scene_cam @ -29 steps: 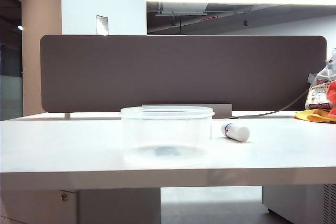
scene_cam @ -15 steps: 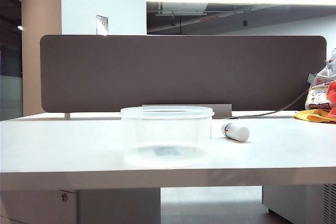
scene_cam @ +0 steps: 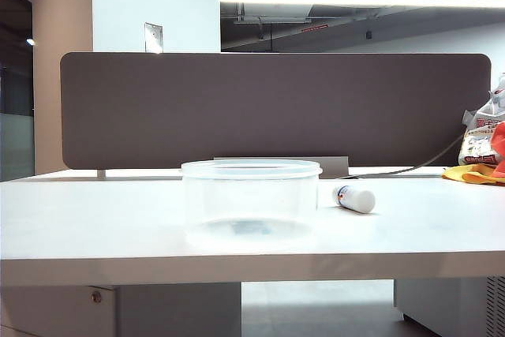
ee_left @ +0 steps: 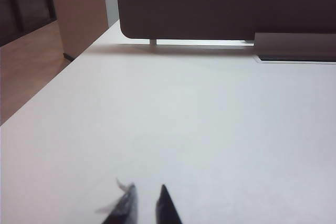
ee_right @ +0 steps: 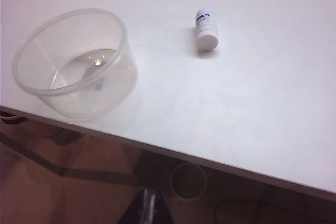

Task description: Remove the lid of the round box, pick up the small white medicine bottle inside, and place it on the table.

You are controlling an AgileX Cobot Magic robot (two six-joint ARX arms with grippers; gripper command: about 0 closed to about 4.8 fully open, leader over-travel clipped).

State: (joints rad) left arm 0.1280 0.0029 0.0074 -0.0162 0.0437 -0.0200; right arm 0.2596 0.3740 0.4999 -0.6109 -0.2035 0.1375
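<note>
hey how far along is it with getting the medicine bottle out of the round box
It looks done. The round box stands open and empty. The small white medicine bottle lies on its side on the table, apart from the box. The left gripper holds a thin translucent piece, apparently the lid, over bare table. The right gripper is shut, back off the table edge. Only the lid remains in hand.

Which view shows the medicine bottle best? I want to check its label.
The right wrist view: the small white medicine bottle lies on the table seen from above, label showing. The exterior view shows it side-on; the left wrist view misses it.
</note>
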